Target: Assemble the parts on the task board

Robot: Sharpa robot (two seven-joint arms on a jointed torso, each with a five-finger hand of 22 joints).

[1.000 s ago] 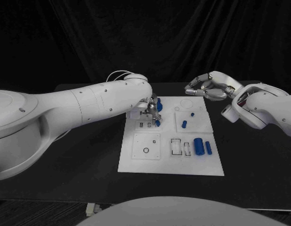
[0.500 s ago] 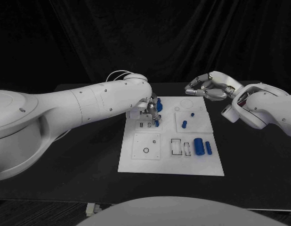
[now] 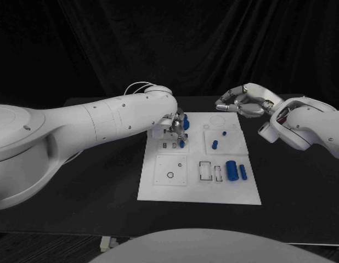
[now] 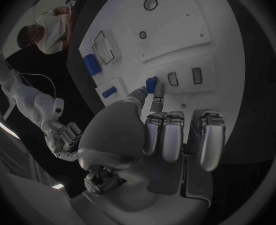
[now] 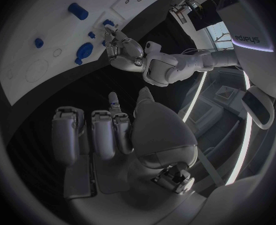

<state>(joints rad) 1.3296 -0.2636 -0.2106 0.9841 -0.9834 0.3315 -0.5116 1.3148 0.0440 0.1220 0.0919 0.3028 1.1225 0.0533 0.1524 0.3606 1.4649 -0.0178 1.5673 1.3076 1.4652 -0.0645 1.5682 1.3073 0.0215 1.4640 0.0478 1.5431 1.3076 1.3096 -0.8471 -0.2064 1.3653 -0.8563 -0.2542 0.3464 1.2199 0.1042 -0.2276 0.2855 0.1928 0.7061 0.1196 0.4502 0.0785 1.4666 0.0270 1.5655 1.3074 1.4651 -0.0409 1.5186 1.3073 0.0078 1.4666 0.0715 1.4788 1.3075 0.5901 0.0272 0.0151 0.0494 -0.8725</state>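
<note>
Left hand (image 3: 176,129) is over the upper-left part of the white task board (image 3: 162,189), on the black counter (image 3: 296,192). In left wrist view its thumb and a finger pinch a small blue part (image 4: 151,84), w/ the part's end right at the board surface beside two small slot holes (image 4: 184,77); other fingers (image 4: 172,135) curled side by side. Right hand (image 3: 241,102) hovers past the board's far right corner, fingers curled in, nothing in it; right wrist view shows the same. On the board: big blue cylinder (image 3: 232,170) w/ a thinner blue rod (image 3: 242,172) just beside it, lower right; a short blue peg (image 3: 214,144) and a tiny blue part (image 3: 224,133) in the upper-right panel.
</note>
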